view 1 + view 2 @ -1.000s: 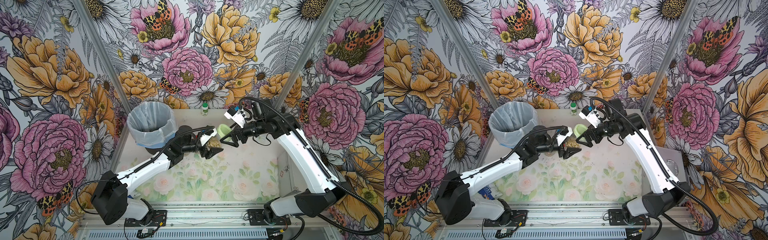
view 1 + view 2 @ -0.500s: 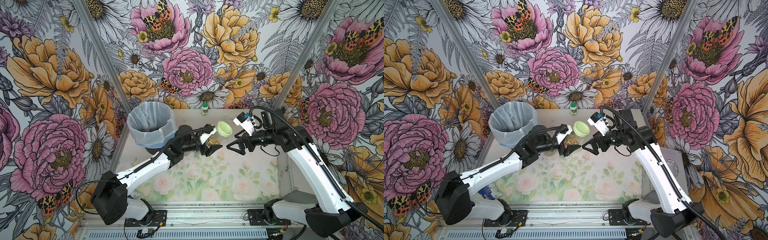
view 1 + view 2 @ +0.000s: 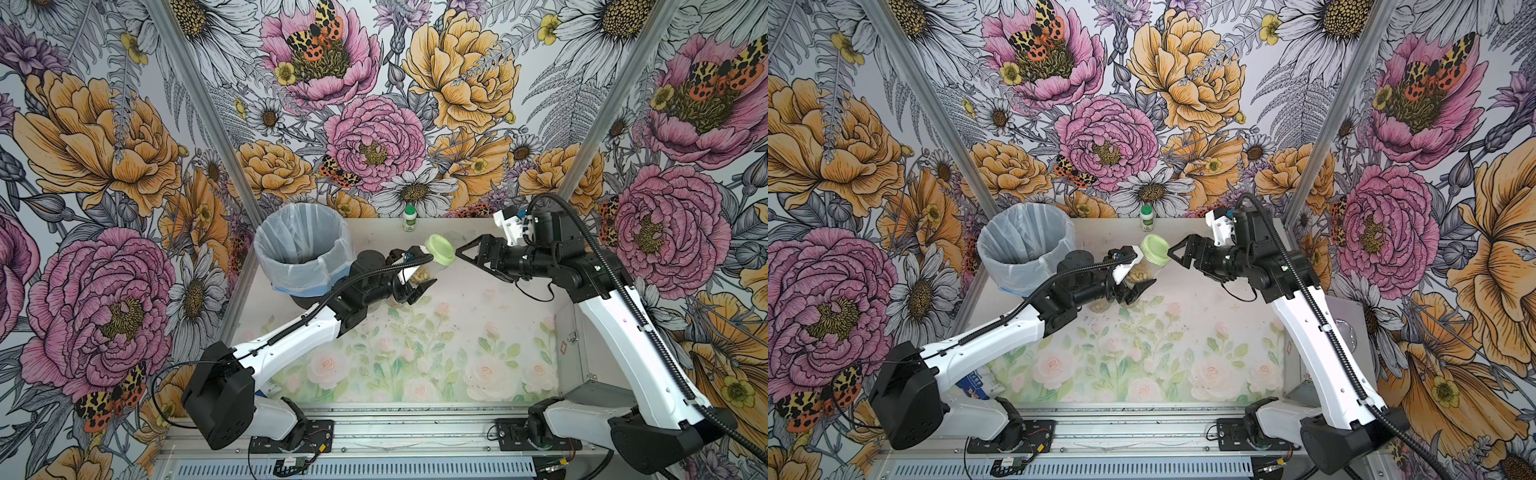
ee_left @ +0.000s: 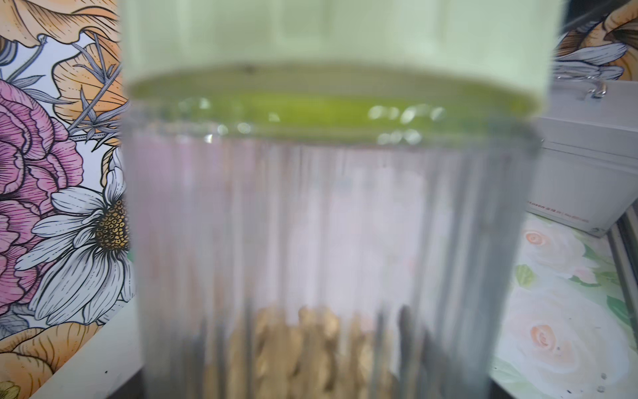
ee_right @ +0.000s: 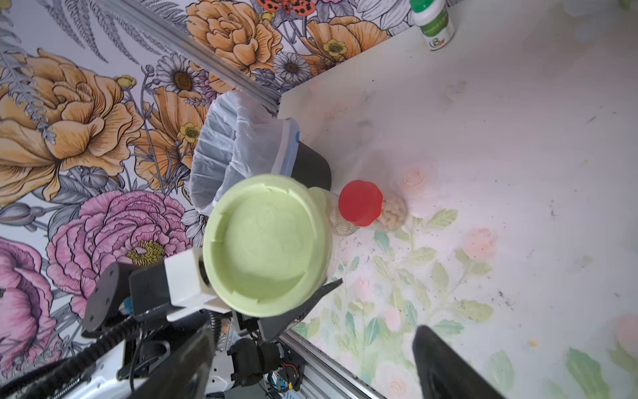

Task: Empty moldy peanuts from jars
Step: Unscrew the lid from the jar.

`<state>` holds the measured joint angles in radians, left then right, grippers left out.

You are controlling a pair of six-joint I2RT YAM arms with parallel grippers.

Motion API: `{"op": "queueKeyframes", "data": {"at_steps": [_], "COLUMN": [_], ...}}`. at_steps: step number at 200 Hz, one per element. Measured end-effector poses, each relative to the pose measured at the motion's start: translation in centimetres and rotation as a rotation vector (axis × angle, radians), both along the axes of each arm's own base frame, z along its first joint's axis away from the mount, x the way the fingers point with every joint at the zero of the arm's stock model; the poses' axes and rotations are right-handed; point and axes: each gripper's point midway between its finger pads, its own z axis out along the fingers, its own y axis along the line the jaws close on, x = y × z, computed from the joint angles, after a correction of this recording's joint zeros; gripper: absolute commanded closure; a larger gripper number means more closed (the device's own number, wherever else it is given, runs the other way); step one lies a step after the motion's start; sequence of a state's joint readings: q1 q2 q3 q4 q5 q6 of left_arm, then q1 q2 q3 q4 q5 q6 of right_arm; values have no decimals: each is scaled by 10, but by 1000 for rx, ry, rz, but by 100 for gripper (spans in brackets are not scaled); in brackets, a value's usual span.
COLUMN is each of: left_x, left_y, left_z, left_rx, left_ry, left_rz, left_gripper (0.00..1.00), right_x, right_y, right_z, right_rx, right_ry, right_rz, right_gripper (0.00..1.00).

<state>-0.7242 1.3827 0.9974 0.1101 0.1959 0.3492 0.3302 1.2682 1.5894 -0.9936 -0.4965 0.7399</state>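
Note:
My left gripper (image 3: 417, 272) is shut on a clear ribbed jar (image 3: 428, 272) (image 3: 1142, 272) and holds it tilted above the table's back half. Its pale green lid (image 3: 440, 248) (image 5: 266, 248) is on and faces my right gripper (image 3: 463, 253) (image 5: 310, 362). That gripper is open, a short way off the lid, with nothing between its fingers. Moldy peanuts lie in the held jar's low end. On the table below stand a red-lidded jar (image 5: 360, 203) with peanuts (image 5: 392, 210) and another ribbed jar (image 5: 340, 217) beside it.
A bin with a white liner (image 3: 303, 245) (image 3: 1025, 241) stands at the back left, close to the left arm. A small white bottle with a green cap (image 3: 409, 218) (image 5: 435, 24) stands against the back wall. A grey case (image 4: 587, 155) sits by the table's right edge.
My right gripper left the lid, drew back to the right and down, then rose level with the lid again. The left gripper has kept hold of the jar, shifting and turning it a little.

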Motion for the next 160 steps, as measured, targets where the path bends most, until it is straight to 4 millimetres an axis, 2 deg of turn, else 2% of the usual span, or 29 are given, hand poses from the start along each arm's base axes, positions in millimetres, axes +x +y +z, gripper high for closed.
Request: {"op": "queueKeyframes", "data": {"at_steps": [42,70,119,160], "left_x": [-1,-4,-4,-1], "left_y": [-2,-11,-12,-11], "left_z": [-3,-4,-6,-8], "left_rx": [40,62,77,99], "left_ry": [-20,-28,-33,-37], "left_rz": [20,8,12,20], "left_gripper": [65,65,65,65], "right_x": [26,36,43,39], "right_y": [6,14,17,21], "right_z": [15,11,1,-3], "right_rx": [31,27,-8,-19], "right_ry": [23,45,70,84], "right_rz": [-70,-75,-80,-67], "right_gripper": [7,7,6,5]}}
